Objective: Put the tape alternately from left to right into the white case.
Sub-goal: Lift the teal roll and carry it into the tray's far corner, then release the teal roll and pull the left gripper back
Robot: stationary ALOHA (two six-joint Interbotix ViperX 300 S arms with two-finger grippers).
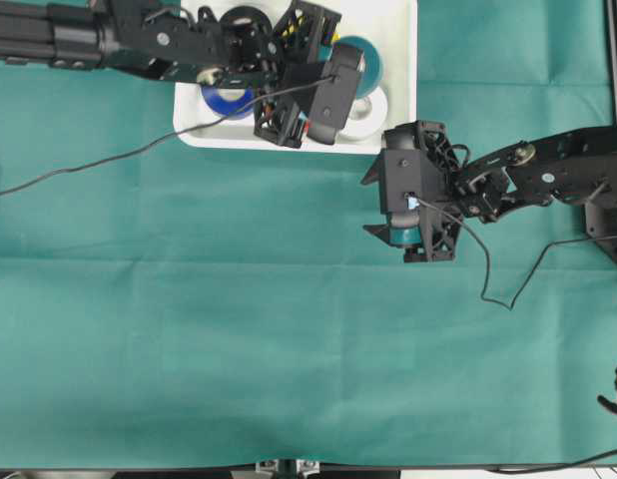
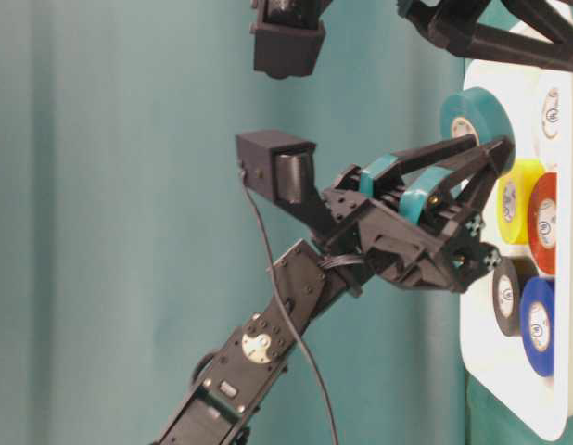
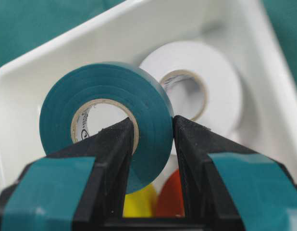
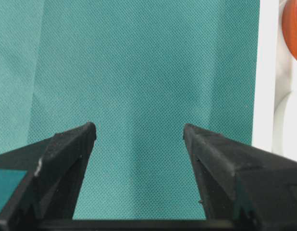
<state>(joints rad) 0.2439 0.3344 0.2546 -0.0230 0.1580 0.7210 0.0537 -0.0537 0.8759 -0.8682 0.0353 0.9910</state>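
Observation:
My left gripper point(image 3: 153, 127) is shut on the teal tape point(image 3: 153, 96), with one finger through its core and the other on its outer face. It holds the roll roughly flat inside the right end of the white case point(image 3: 67, 53), next to the white tape point(image 3: 216, 77). Yellow tape point(image 3: 141, 202) and red-orange tape point(image 3: 170, 199) lie below the jaws. From above, the left gripper point(image 1: 350, 62) is over the case point(image 1: 403, 130), which also holds blue tape point(image 1: 227, 100) and black tape point(image 1: 247, 18). My right gripper point(image 4: 139, 130) is open and holds nothing, over the cloth.
Green cloth point(image 1: 239, 299) covers the table. The right gripper point(image 1: 372, 205) hovers just below the case's lower right corner, and the case rim point(image 4: 266, 72) shows at its right. A black cable point(image 1: 89, 165) trails left across the cloth from the left arm.

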